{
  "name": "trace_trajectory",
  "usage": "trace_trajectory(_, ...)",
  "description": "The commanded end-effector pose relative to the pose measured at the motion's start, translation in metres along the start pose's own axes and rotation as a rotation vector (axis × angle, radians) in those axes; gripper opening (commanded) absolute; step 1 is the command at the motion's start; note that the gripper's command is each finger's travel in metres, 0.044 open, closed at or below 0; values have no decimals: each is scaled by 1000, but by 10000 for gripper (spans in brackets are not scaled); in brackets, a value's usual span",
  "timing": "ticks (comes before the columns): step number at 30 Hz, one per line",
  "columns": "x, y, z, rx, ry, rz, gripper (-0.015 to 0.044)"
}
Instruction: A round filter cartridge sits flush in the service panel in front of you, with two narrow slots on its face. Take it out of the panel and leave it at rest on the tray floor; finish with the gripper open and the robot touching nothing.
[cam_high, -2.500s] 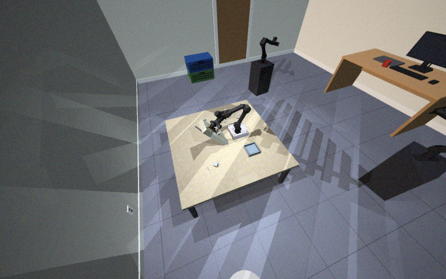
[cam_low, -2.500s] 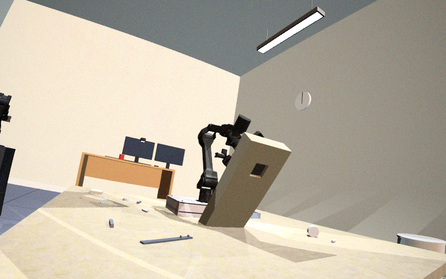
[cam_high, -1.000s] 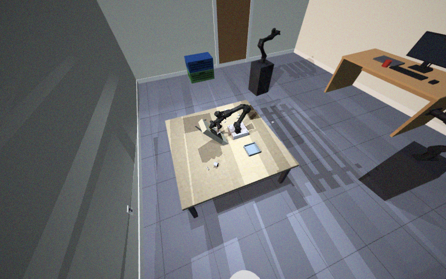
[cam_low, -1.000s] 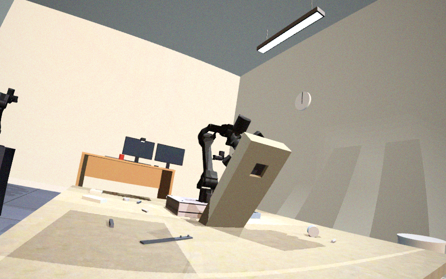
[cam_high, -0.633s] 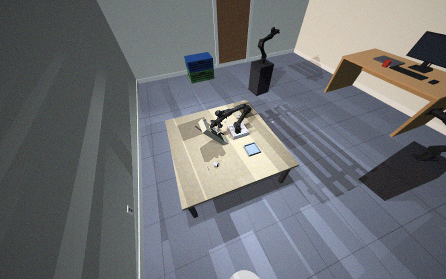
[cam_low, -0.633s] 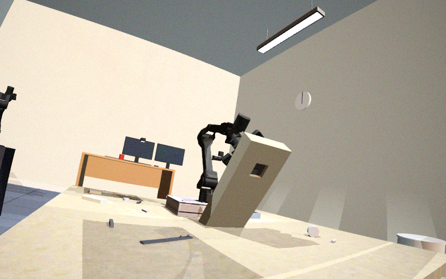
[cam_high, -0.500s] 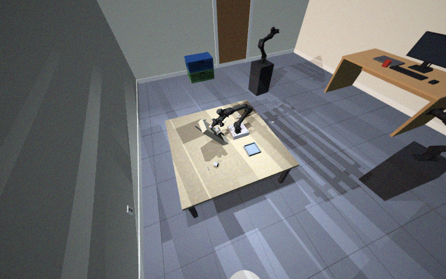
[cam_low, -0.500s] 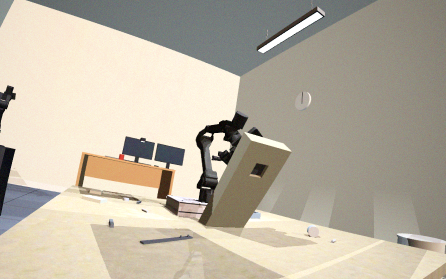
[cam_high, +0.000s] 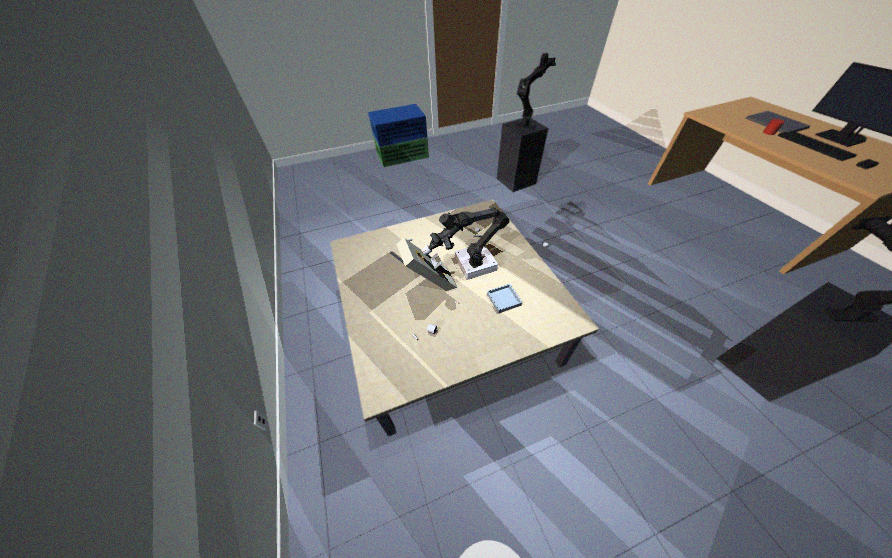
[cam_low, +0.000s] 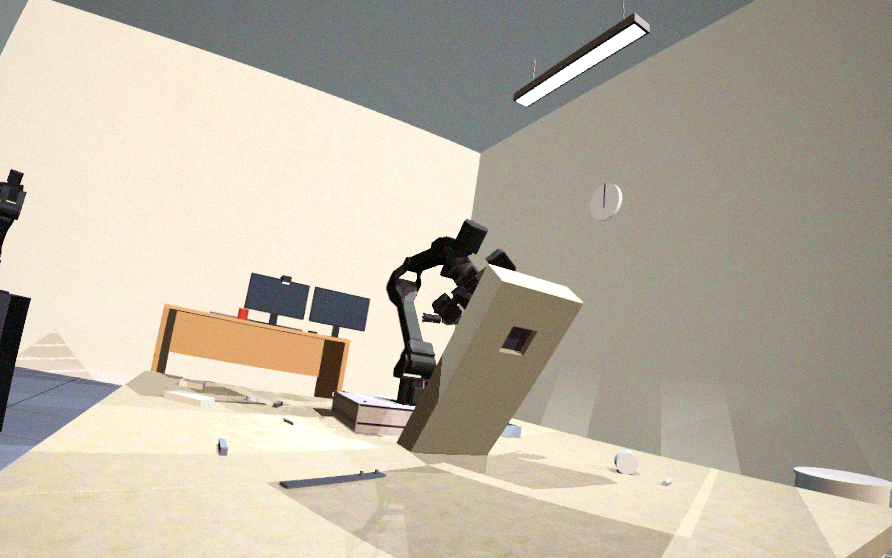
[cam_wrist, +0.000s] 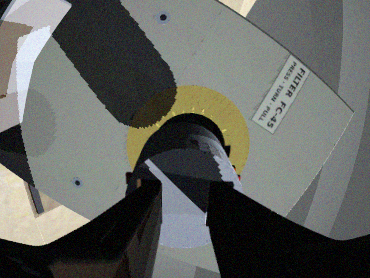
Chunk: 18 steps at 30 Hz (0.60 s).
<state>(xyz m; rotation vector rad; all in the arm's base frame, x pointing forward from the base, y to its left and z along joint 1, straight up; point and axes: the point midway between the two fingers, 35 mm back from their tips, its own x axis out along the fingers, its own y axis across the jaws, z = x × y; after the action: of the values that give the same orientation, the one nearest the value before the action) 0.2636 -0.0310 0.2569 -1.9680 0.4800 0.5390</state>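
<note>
Gripper (cam_wrist: 186, 203) is pressing up to the face of the service panel (cam_wrist: 266, 54), fingers nearly closed and clamping the filter cartridge (cam_wrist: 183, 216) by a strip of its face between them. Left finger (cam_wrist: 127, 247) and right finger (cam_wrist: 266, 247) are sitting on either side of a pale grey strip of cartridge face. The cartridge is appearing drawn partway fwd out of its seat: a dark round bore (cam_wrist: 183, 137) is showing just ahead of the fingertips, w/ the yellow ring (cam_wrist: 226, 121) encircling it. Exact amount withdrawn: cannot tell, fingers are blocking the view.

Ahead and to the right of the gripper, a white label (cam_wrist: 282, 102) is lying on the panel face, reading FILTER FC-45. Two small dark screw heads are showing, one far ahead (cam_wrist: 163, 17), one to the left (cam_wrist: 77, 182). A broad shadow is falling across the panel face ahead-left of the fingers.

Ext. view: panel (cam_low: 490, 361) is leaning tilted on the table (cam_low: 164, 473), arm (cam_low: 411, 309) reaching over to its far side; gripper itself is hidden behind it.

Top view: tray (cam_high: 504, 298) is sitting on the table well apart from the gripper (cam_high: 430, 252), on the far side of the robot base (cam_high: 476, 264). Tray contents: too small to tell.
</note>
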Motion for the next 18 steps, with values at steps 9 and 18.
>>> trace_trajectory(9, 5, 36, 19, -1, 3, 7, 0)
trace_trajectory(18, 10, 61, 33, -1, 3, 8, 0)
